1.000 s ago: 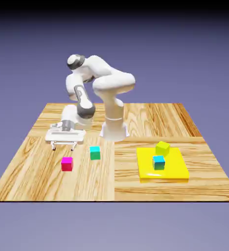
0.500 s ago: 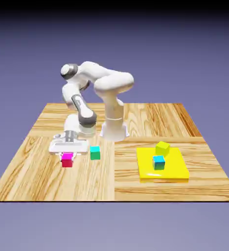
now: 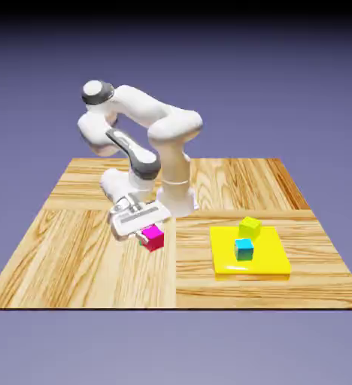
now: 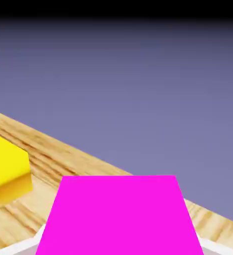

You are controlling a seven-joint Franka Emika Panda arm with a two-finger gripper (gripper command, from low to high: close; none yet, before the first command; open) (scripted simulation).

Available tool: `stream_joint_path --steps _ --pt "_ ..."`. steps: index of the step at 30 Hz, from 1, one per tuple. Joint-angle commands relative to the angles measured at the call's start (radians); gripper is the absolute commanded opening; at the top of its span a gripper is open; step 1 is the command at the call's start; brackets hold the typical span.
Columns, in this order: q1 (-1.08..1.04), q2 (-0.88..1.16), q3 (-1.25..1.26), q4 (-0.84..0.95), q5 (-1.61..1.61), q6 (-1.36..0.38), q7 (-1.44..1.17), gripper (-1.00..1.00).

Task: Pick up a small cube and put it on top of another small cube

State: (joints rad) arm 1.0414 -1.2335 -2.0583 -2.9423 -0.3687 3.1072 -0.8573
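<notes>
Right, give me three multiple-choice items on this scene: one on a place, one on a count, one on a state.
1. Where is the lime cube?
A. on the yellow pad
B. on bare wood
C. in the hand

2. How many cubes sit on that pad?
A. one
B. two
C. three

3. What is the hand doing?
A. open over the table
B. shut on the magenta cube
C. shut on the cyan cube

Key: 1 A, it rests at the pad's far edge; 2 B, lime and cyan; 3 B, magenta fills the hand view.

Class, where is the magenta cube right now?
In the exterior view, the magenta cube sits gripped in the tool, left of the yellow pad, hiding most of the teal cube.
</notes>
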Motion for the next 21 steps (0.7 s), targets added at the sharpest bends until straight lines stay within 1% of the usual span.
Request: stream_joint_path --steps 1,12,13,21 --pt "0.036 0.008 0.027 -0.004 0.029 -0.026 -0.014 -1.0" --pt "0.434 0.096 0.318 -0.047 0.348 -0.322 -0.167 -1.0" --pt "0.434 0.096 0.318 -0.047 0.349 -0.322 -0.167 -1.0" --pt "0.724 0.034 0.148 -0.007 0.345 -0.088 -0.218 -1.0"
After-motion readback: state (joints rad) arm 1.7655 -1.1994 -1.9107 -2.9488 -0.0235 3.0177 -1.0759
